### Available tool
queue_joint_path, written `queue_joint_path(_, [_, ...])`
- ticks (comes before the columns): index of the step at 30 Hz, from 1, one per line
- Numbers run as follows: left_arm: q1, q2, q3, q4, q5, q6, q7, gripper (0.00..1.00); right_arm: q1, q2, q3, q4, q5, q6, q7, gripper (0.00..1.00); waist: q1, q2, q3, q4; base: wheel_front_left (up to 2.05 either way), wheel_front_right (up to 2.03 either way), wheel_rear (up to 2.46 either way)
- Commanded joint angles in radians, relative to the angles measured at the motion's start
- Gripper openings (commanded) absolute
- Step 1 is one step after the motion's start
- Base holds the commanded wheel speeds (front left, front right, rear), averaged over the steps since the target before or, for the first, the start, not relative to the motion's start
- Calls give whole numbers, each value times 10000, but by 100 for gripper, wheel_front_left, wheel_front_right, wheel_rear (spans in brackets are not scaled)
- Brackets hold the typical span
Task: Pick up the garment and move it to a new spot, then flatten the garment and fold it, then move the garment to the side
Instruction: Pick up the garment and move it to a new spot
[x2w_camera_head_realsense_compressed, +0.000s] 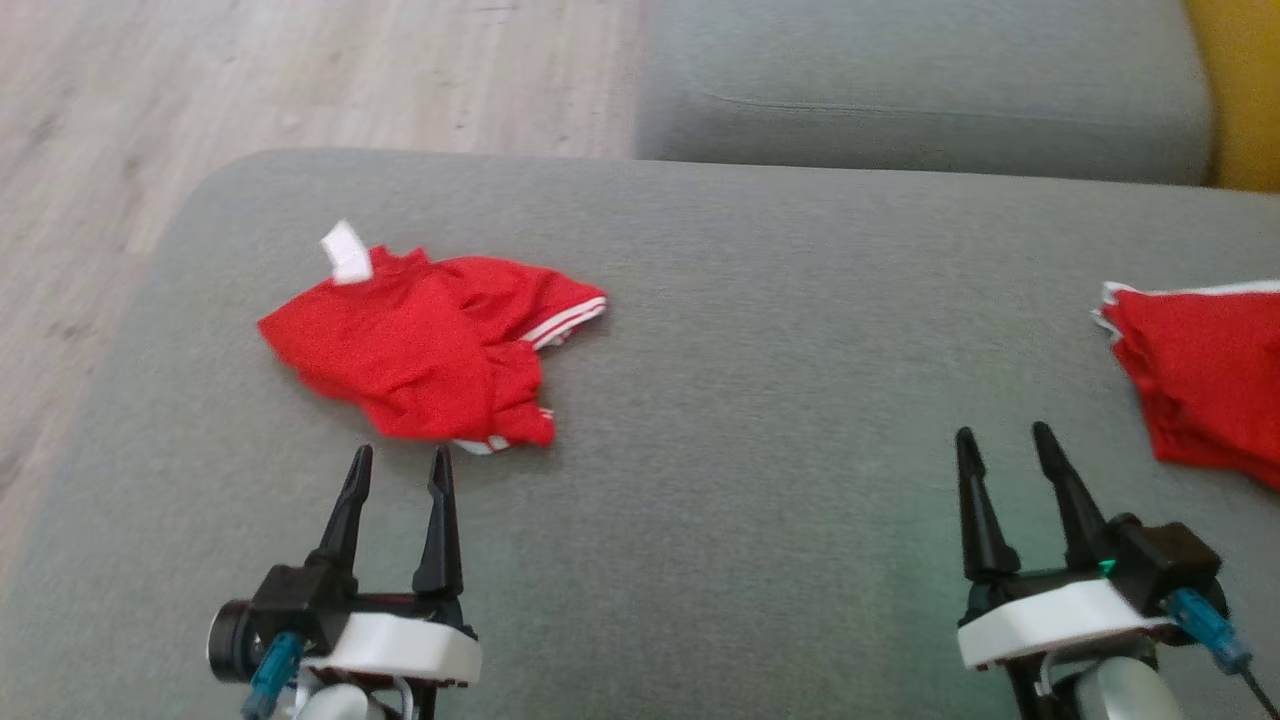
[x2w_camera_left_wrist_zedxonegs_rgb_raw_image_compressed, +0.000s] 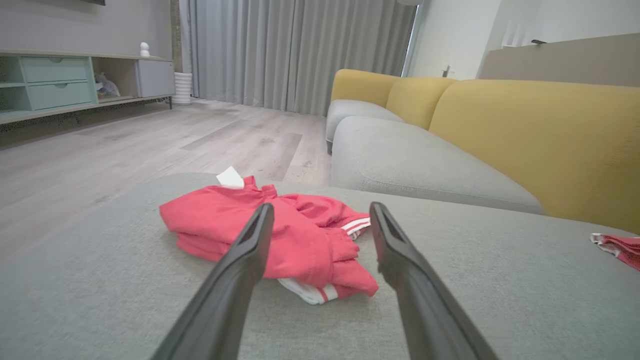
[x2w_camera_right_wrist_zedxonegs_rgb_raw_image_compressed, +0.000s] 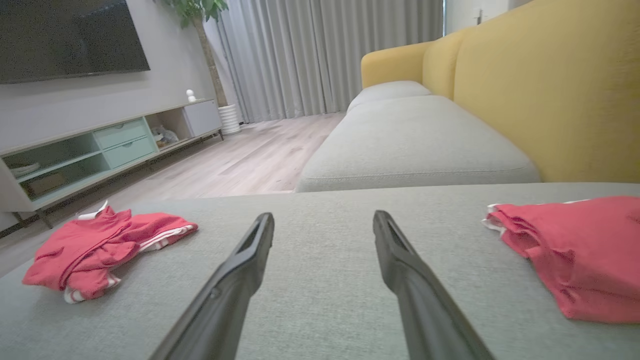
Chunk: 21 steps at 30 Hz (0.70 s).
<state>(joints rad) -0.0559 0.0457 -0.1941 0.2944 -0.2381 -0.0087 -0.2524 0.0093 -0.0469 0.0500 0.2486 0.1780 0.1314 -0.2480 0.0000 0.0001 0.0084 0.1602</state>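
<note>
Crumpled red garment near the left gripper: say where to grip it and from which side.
Probably the red garment's striped near hem, from the robot's side with the open left gripper: that bunched edge lies closest, facing its fingers.

grey sofa seat (x2w_camera_head_realsense_compressed: 800, 400) | yellow backrest (x2w_camera_right_wrist_zedxonegs_rgb_raw_image_compressed: 550, 90) behind it | light wood floor (x2w_camera_left_wrist_zedxonegs_rgb_raw_image_compressed: 150, 145) | grey curtains (x2w_camera_left_wrist_zedxonegs_rgb_raw_image_compressed: 300, 50) pulled shut | TV (x2w_camera_right_wrist_zedxonegs_rgb_raw_image_compressed: 70, 37) above a mint-drawer cabinet (x2w_camera_right_wrist_zedxonegs_rgb_raw_image_compressed: 100, 150)

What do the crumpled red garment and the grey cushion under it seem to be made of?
The crumpled red garment: probably thin knit fabric, matte, white stripe trim; it folds softly. The grey cushion: apparently woven upholstery cloth, matte; fine weave texture shows.
</note>
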Motion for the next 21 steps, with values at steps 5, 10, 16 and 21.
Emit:
queue_joint_path(5, [-466, 45, 375, -249, -10, 53, -94, 100, -332, -34, 542, -410, 216, -7, -136, 100, 0, -1, -5, 869, 0, 0, 0])
queue_joint_path(10, [-396, 45, 447, -222, 17, 44, -94, 100, -291, -34, 816, -413, 458, -7, -136, 100, 0, -1, -105, 1480, 0, 0, 0])
queue_joint_path(16, [-373, 45, 532, -215, 122, 20, -94, 100, -249, -34, 1029, -402, 613, -7, -137, 100, 0, -1, -169, 2025, 0, 0, 0])
queue_joint_path(21, [-359, 45, 676, -245, 205, -46, -94, 100, -248, -34, 1260, -397, 658, -7, -137, 100, 0, -1, -119, 2327, 0, 0, 0])
